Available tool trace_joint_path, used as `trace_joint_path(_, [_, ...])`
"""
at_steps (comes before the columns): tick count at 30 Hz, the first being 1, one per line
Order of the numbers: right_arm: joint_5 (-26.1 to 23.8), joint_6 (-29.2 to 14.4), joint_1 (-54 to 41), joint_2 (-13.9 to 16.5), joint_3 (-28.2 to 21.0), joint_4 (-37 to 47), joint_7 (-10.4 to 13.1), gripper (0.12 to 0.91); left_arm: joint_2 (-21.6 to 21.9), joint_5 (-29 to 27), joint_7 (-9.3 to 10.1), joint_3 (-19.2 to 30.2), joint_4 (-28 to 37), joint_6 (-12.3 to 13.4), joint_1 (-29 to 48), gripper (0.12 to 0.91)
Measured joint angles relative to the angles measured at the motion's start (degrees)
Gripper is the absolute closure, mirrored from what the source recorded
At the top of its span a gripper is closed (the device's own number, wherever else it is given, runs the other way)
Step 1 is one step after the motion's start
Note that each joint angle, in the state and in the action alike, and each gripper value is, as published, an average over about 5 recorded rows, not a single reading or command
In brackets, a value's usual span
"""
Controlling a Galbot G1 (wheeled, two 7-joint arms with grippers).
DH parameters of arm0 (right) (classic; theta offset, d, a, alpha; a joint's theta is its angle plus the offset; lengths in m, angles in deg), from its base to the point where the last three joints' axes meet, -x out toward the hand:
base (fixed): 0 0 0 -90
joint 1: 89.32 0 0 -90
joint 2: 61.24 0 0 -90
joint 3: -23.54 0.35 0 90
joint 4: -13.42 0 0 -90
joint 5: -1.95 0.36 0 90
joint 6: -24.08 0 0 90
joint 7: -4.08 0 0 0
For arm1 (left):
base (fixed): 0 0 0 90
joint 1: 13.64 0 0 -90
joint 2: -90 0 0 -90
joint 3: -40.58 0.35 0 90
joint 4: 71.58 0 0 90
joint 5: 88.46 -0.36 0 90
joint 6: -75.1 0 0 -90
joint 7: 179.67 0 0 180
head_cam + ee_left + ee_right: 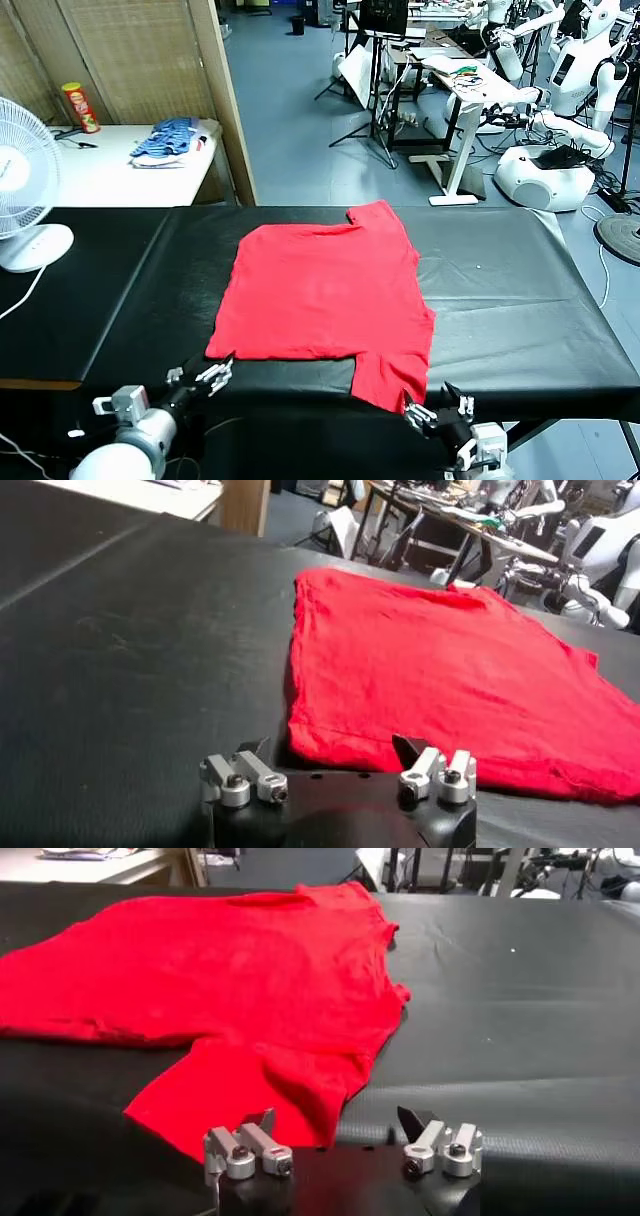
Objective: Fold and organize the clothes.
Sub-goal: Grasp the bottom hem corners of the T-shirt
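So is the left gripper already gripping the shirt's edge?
No: in the left wrist view the left gripper is open, just short of the red T-shirt hem.

The T-shirt's underside, and any print or label on it, was hidden against the bench. In the left wrist view its near sleeve ran off the picture's edge. The white fan was cut off at the head view's left edge. The can's label was too small to read.
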Motion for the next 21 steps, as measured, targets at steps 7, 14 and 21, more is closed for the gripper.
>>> trace_joint_path(7, [-0.64, -0.52, 0.02, -0.45, -0.26, 0.32, 0.03, 0.467, -0.15, 1.29, 0.88, 0.05, 1.65, 0.7, 1.13, 0.234])
trace_joint_path(14, [-0.77, -0.78, 0.35, -1.1, -0.39, 0.38, 0.73, 0.839, -0.12, 1.29, 0.92, 0.03, 2.42, 1.18, 1.11, 0.461])
trace_joint_path(21, [-0.43, -0.49, 3.31, -1.33, 0.62, -3.06, 1.75, 0.903, -0.62, -0.11, 0.96, 1.01, 0.69, 0.91, -0.09, 0.835])
